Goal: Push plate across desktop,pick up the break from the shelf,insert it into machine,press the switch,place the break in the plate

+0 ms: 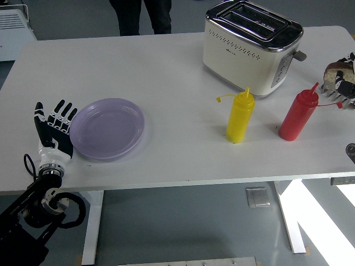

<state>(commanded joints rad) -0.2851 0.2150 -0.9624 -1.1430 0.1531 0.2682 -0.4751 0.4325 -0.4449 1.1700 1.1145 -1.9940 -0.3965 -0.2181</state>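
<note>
Plate [107,128] x1, bottles x2 – toaster [249,46] x1

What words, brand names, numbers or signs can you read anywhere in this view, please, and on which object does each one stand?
Small dark brand mark on the side of the cream and chrome two-slot toaster: too small and blurred to read.
Markings beside the controls on the toaster's end panel: too small to read.
Yellow plastic squeeze bottle: no label visible.
Red plastic squeeze bottle: no label visible.
Round lilac plate: no print.
White table: no print.
</note>
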